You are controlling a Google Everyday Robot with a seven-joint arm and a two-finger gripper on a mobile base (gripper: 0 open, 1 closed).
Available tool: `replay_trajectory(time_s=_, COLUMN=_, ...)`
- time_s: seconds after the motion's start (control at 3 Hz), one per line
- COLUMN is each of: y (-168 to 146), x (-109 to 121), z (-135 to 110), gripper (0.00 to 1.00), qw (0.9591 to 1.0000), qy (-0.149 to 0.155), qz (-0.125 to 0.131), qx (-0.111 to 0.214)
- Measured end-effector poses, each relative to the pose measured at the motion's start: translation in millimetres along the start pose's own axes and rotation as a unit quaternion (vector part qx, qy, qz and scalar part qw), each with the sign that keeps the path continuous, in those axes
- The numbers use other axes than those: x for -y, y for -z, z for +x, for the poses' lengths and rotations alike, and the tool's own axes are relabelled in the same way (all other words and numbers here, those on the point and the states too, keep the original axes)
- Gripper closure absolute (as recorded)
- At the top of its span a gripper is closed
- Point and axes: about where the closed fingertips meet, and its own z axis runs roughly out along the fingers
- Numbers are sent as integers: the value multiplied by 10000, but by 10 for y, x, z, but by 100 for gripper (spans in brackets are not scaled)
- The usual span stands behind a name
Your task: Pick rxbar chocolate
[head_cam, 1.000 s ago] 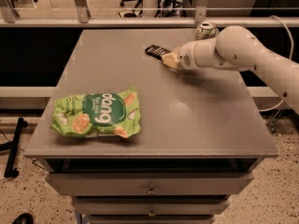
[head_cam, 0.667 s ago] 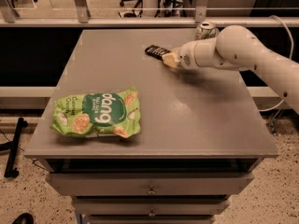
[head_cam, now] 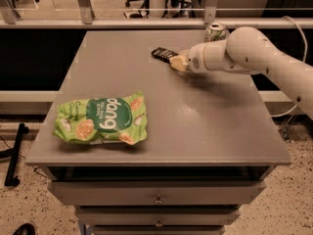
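The rxbar chocolate (head_cam: pixel 163 54) is a small flat black bar lying on the grey table (head_cam: pixel 195 111) near its far edge. My gripper (head_cam: pixel 177 62) is at the bar's right end, low over the table, with its pale fingertips against or over that end. The white arm reaches in from the right. Part of the bar is hidden under the gripper.
A large green snack bag (head_cam: pixel 101 119) lies at the front left of the table. A white-green drink can (head_cam: pixel 215 32) stands at the far edge, just behind the arm. Drawers sit below the tabletop. A railing runs behind the table.
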Motion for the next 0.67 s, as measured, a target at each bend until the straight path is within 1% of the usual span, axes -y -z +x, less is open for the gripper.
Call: replay_trajectory(time_s=0.67, y=1, x=0, z=-1, gripper=100, qw=10000, qy=1, qz=-1, qx=1)
